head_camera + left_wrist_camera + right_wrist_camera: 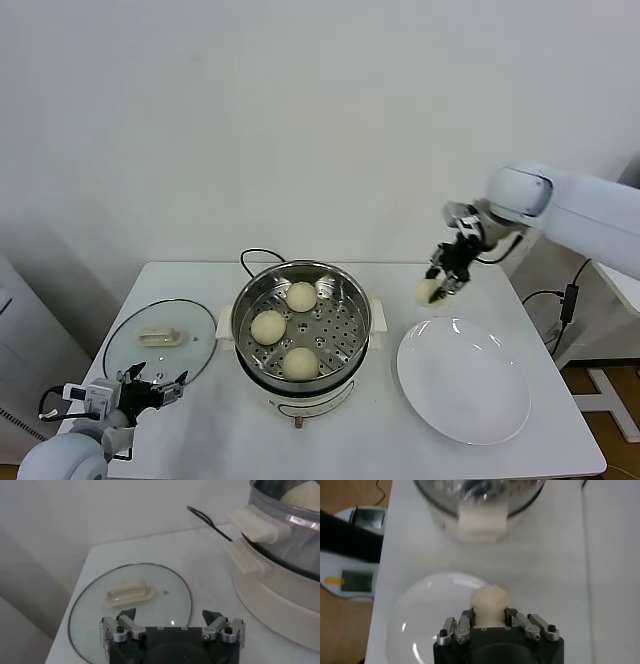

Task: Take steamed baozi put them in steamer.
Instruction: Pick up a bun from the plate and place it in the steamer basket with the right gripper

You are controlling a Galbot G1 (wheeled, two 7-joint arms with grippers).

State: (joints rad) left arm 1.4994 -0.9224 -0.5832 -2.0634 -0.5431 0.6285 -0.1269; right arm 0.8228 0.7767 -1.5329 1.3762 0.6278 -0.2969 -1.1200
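The steamer (pixel 352 298) stands mid-table on its white base, with three cream-white baozi on its perforated floor: one at the back (pixel 301 295), one at the left (pixel 268 326), one at the front (pixel 300 363). My right gripper (pixel 441 281) is shut on the fourth baozi (pixel 430 291) and holds it in the air above the far edge of the white plate (pixel 463 380). In the right wrist view the baozi (pixel 490 603) sits between the fingers above the plate (pixel 420 615). My left gripper (pixel 158 391) is open and empty, low at the front left by the glass lid (pixel 160 338).
The glass lid with its cream handle (pixel 129 592) lies flat on the table left of the steamer. The steamer's black cord (pixel 252 257) runs behind it. The steamer's white side handle (pixel 257 524) shows close in the left wrist view. The table's right edge is just past the plate.
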